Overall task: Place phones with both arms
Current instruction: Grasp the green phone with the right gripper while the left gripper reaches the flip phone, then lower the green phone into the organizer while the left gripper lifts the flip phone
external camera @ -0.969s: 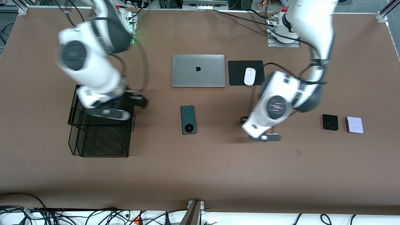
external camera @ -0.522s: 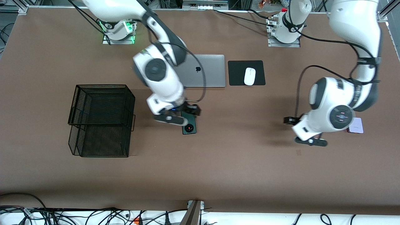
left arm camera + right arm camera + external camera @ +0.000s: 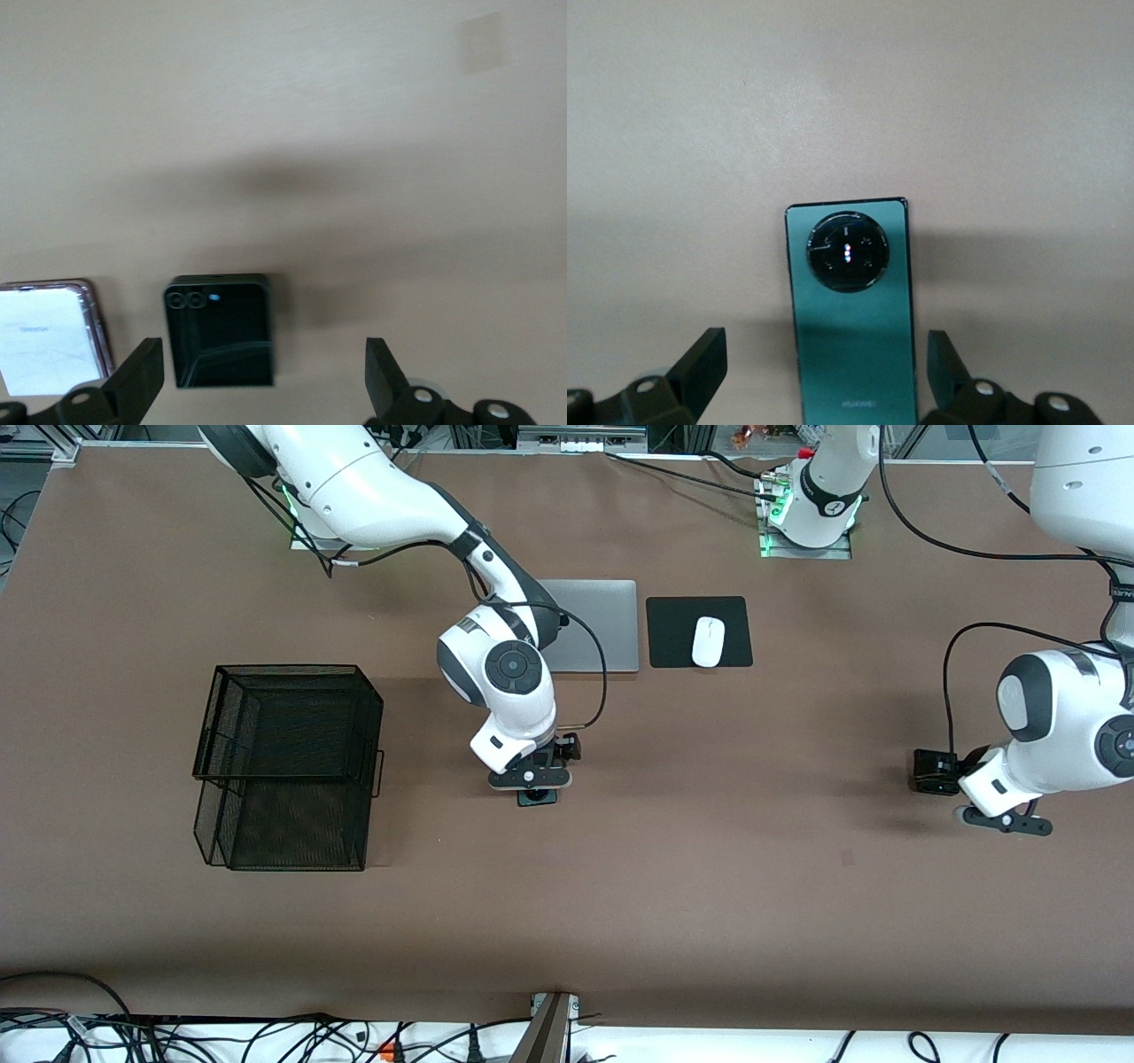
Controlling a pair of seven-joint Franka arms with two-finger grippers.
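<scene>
Brown matting covers the whole table (image 3: 620,921), with a black wire basket (image 3: 288,766) toward the right arm's end. A second ago both arms were elsewhere; the right one was over that basket. Now the right gripper (image 3: 530,779) hangs over the green phone (image 3: 852,310), fingers (image 3: 700,359) spread wide on each side of it, gripping nothing. A laptop (image 3: 602,624) and a mouse (image 3: 708,641) lie farther from the front camera. The left gripper (image 3: 1003,819) has swung to its own end of the table and hovers over the black phone (image 3: 220,332), also wide open and empty. The pale phone (image 3: 44,336) lies just beside the black one. I judge that 2 pickups are about to begin; no phone is lifted yet.
</scene>
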